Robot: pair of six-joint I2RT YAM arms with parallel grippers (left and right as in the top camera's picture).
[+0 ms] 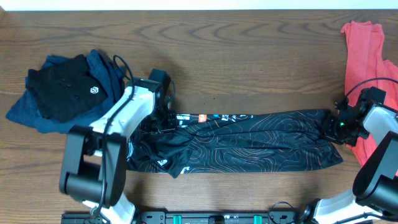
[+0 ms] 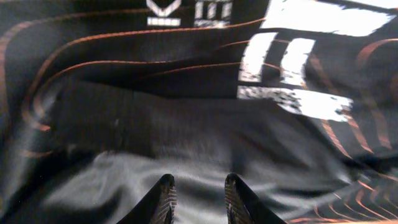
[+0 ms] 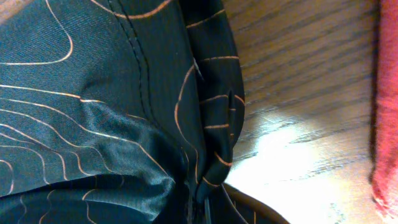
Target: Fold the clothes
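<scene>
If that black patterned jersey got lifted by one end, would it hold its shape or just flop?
Probably flop: the jersey lies bunched in soft folds and creases. It looks thin, so it is likely light. Its sheen in the left wrist view hints that it may slide easily on the wooden table.

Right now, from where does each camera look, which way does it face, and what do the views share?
Overhead: above the table, looking straight down at the black jersey lying between left gripper and right gripper; both arms show.
Left wrist: close over the jersey, facing its white lettering; two fingertips show.
Right wrist: close over the jersey's edge, beside bare wood and a red shirt; its fingers are not clearly seen.
Shared: all see the jersey; overhead and right wrist share the red shirt.
</scene>
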